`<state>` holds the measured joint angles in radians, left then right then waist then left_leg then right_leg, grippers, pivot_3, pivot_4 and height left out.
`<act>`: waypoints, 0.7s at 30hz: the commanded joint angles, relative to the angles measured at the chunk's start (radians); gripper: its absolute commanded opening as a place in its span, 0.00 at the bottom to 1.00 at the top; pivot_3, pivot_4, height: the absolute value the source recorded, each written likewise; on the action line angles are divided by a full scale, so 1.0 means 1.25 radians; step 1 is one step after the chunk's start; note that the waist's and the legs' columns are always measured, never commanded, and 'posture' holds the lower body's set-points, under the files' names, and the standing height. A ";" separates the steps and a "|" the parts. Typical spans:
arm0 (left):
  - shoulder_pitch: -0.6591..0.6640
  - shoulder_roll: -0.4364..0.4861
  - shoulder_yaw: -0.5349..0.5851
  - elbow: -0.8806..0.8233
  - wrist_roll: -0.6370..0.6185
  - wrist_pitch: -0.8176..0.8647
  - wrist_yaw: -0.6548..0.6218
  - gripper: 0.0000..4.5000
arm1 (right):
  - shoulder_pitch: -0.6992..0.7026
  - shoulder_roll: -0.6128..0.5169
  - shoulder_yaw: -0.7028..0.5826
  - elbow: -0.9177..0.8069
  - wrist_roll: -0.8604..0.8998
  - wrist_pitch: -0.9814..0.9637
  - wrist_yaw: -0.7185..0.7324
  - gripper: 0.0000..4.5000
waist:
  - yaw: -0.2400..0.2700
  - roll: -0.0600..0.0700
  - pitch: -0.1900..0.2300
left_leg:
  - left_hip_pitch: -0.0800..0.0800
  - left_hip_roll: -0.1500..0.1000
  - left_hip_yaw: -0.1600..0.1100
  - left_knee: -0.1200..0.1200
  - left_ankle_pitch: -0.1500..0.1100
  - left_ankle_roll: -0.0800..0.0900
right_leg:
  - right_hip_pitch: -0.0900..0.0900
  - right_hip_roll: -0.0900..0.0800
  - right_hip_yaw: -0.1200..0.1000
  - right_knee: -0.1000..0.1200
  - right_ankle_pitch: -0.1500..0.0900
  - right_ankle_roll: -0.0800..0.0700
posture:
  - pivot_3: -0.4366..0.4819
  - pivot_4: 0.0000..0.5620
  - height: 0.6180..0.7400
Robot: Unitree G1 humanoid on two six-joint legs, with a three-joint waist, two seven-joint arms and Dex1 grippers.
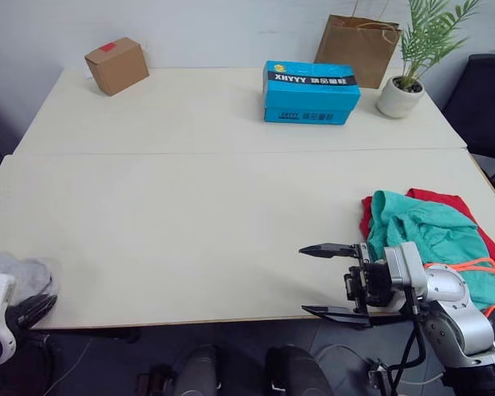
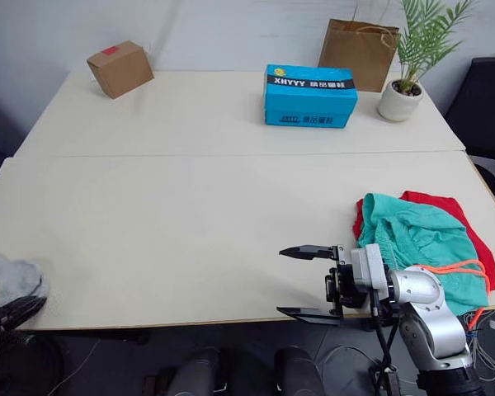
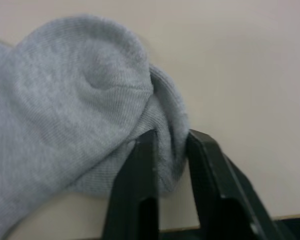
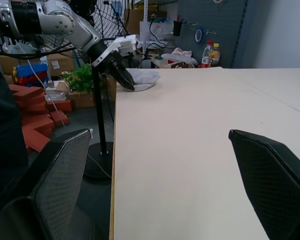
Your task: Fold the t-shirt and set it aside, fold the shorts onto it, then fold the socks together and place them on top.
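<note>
Left wrist view shows the left gripper (image 3: 167,142) with its black fingers (image 3: 137,165) clamped on a fold of the soft light grey socks (image 3: 75,100), which lie at the near left corner of the pale tabletop (image 1: 190,223); the right gripper (image 1: 330,280) hovers at the near edge with its fingers wide apart, just beside the heap where the teal-green cloth shorts (image 1: 429,235) lie over the bright red t-shirt (image 1: 445,200); both garments look folded, so the t-shirt and shorts steps seem done; next, the left gripper should probably bring the socks to the middle of the table to be folded.
</note>
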<state>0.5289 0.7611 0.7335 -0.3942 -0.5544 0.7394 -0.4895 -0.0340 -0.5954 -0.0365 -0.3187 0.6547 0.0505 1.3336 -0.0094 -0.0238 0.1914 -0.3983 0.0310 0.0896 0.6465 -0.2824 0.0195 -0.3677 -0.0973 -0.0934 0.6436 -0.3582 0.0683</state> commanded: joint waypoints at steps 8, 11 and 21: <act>-0.382 0.023 -0.386 -0.079 -0.014 0.047 -0.071 0.01 | -0.013 -0.106 -0.066 0.039 -0.009 0.019 0.023 1.00 | 0.009 0.003 0.001 | 0.000 -0.001 0.000 0.001 0.001 0.001 | 0.001 0.000 0.001 0.000 0.000 0.000 | 0.48 0.27 1.00; -0.537 -0.037 -0.530 -0.026 0.022 0.045 -0.070 0.01 | -0.005 -0.125 -0.084 0.047 -0.015 0.017 0.019 1.00 | 0.009 0.004 0.001 | 0.001 -0.001 0.001 0.001 0.003 -0.001 | 0.002 0.000 0.000 0.000 0.001 0.001 | 0.48 0.27 1.00; -0.818 -0.285 -0.808 0.193 0.115 0.000 -0.128 0.01 | 0.083 -0.164 -0.154 -0.035 -0.015 0.069 -0.052 1.00 | 0.008 0.004 0.001 | 0.006 -0.001 0.003 0.001 0.004 -0.004 | 0.007 0.003 0.001 0.001 0.002 0.004 | 0.48 0.27 1.00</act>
<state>-0.4725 0.4290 -0.2659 -0.1595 -0.4069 0.7492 -0.6371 0.0584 -0.7846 -0.1888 -0.3154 0.6223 0.1273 1.2918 0.0007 -0.0192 0.1928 -0.3903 0.0303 0.0934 0.6479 -0.2769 0.0145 -0.3594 -0.0938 -0.0916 0.6450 -0.3555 0.0737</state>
